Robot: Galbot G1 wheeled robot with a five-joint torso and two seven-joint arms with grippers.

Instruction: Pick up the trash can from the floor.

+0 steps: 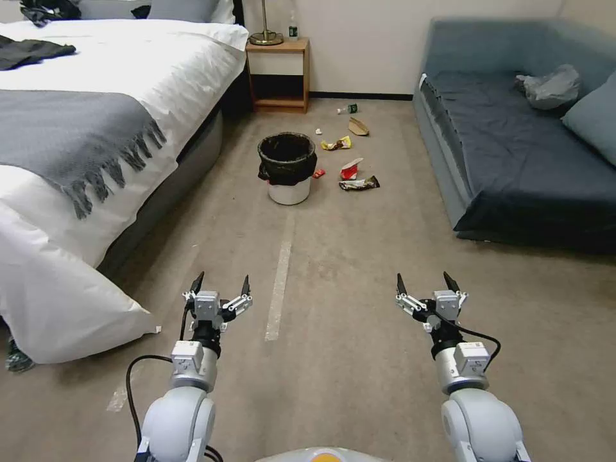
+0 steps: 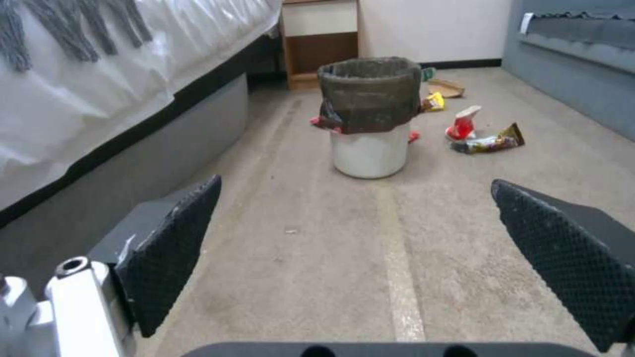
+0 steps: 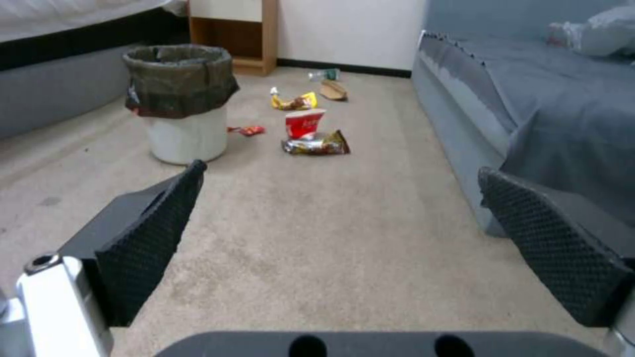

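Observation:
The trash can [image 1: 288,168] stands upright on the floor [image 1: 359,269] well ahead of me, a small white bin with a black bag folded over its rim and upper half. It also appears in the left wrist view [image 2: 369,116] and the right wrist view [image 3: 181,101]. My left gripper [image 1: 221,285] is held low in front of me, open, with nothing between its fingers. My right gripper [image 1: 427,284] hangs level with it on the other side, open as well. Both are far short of the can.
A bed [image 1: 96,128] with white sheets and a grey throw runs along the left. A dark blue sofa [image 1: 520,147] lines the right. Wrappers and a red cup [image 1: 350,169] litter the carpet right of the can. A wooden nightstand [image 1: 278,74] stands behind. A pale tape strip [image 1: 280,282] runs toward the can.

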